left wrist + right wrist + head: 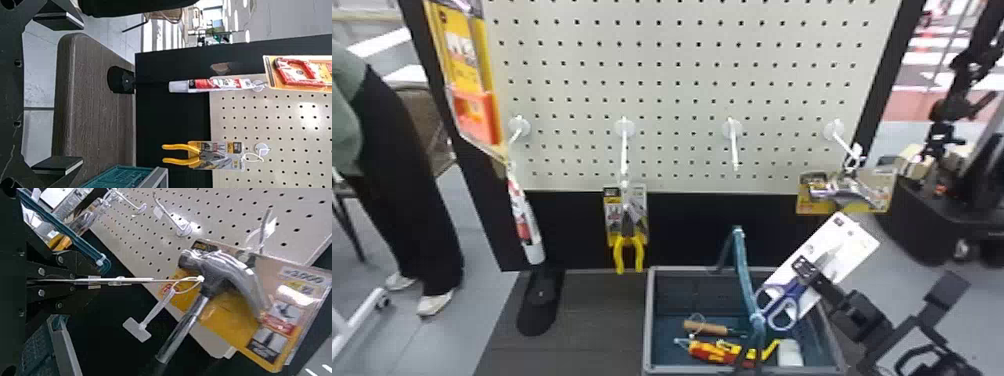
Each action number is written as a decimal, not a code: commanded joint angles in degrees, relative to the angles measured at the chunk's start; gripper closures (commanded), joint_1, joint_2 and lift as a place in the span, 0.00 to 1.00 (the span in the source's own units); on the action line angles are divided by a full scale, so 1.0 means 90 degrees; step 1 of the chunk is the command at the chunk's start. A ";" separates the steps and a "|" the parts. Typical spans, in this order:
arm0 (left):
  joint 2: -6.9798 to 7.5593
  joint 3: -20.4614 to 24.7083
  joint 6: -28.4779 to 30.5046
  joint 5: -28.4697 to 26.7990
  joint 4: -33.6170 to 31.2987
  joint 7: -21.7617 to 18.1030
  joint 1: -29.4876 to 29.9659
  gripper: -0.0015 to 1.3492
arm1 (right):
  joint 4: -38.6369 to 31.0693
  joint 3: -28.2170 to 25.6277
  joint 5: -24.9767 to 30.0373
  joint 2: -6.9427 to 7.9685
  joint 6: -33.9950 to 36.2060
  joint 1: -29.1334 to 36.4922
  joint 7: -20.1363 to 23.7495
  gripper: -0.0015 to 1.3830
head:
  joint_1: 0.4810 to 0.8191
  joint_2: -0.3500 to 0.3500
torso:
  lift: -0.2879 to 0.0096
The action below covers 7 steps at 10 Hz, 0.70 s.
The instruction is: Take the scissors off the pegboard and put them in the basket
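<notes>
In the head view my right gripper is shut on the white card of the scissors, which hangs tilted at the basket's right side, above its rim. The blue-grey handles point down toward the basket's raised handle. In the right wrist view the scissors' card is edge-on between the fingers of the right gripper, a looped tag at its far end. My left gripper stands open in the left wrist view, nothing between its fingers.
A hammer hangs on the right hook close to the scissors' card. Yellow-handled pliers and a white tube hang farther left. One middle hook is bare. Several tools, among them a wooden-handled one, lie inside the basket.
</notes>
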 commanded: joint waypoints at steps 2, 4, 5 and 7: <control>0.0010 -0.0004 -0.0014 0.0017 0.0021 0.0000 -0.0008 0.08 | 0.0407 0.0338 0.0032 -0.0005 -0.0019 -0.0250 0.0070 0.92 | 0.20 0.50 | 0.63; 0.0029 -0.0024 -0.0024 0.0027 0.0036 0.0000 -0.0035 0.08 | 0.0673 0.0640 0.0012 -0.0005 -0.0019 -0.0346 0.0129 0.92 | 0.20 0.50 | 0.63; 0.0029 -0.0024 -0.0033 0.0027 0.0036 0.0000 -0.0035 0.08 | 0.0719 0.0728 0.0012 -0.0005 -0.0019 -0.0360 0.0138 0.92 | 0.20 0.50 | 0.63; 0.0029 -0.0024 -0.0033 0.0037 0.0067 0.0000 -0.0035 0.08 | 0.0719 0.0758 0.0002 -0.0025 -0.0019 -0.0360 0.0177 0.91 | 0.20 0.50 | 0.63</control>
